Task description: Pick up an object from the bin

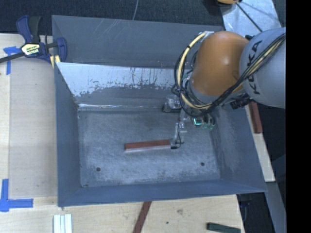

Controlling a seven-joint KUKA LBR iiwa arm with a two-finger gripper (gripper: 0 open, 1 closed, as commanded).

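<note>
Gripper [177, 143] is sitting low at the right end of the flat reddish-brown stick [146, 146], open or closed cannot tell, stick is lying flat mid-floor of the grey bin [68, 144], end probably offering the narrowest grab

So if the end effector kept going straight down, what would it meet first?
Probably the right end of the reddish-brown flat stick on the bin floor; the end effector sits over it, height unclear.

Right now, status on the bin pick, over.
Gripper low at right end of brown stick. Stick lying flat mid-floor of the bin. Nothing in the way.
</note>
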